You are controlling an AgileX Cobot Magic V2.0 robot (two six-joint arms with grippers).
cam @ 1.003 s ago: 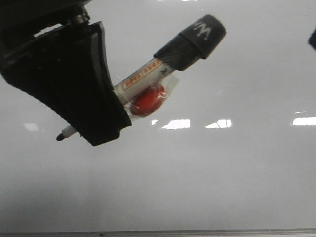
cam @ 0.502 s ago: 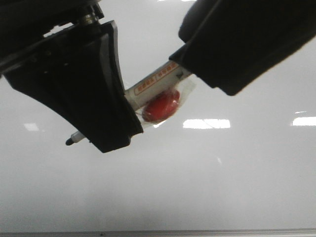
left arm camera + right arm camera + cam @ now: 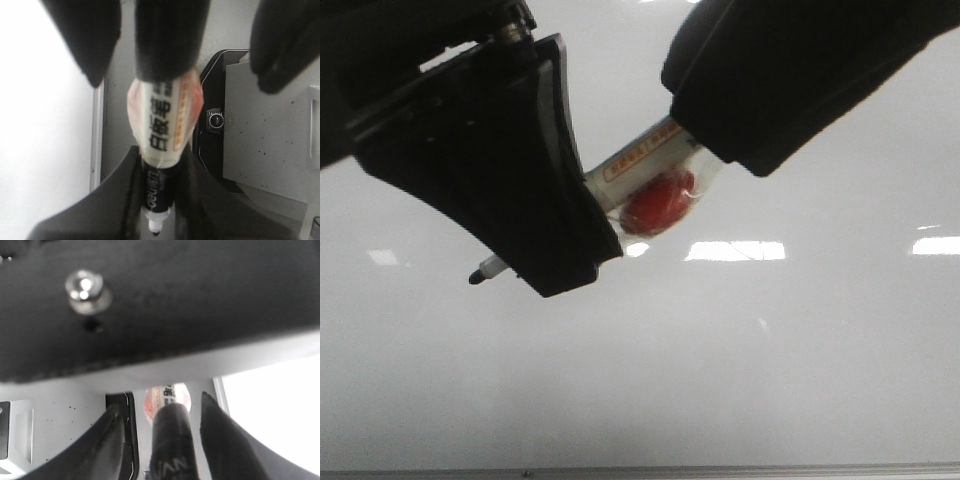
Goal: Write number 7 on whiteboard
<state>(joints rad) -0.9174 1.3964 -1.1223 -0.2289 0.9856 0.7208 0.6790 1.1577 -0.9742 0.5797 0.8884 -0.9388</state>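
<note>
A: Start with the big thing. Where is the whiteboard (image 3: 800,360)?
B: It fills the front view behind both arms, glossy, no stroke visible on it.

A: And the left pincer (image 3: 535,240)?
B: Clamped on the marker (image 3: 645,165), whose tip (image 3: 477,278) pokes out below.

A: The right pincer (image 3: 165,440)?
B: Its fingers (image 3: 222,440) straddle the marker's black cap (image 3: 172,440) with gaps either side, not gripping.
</note>
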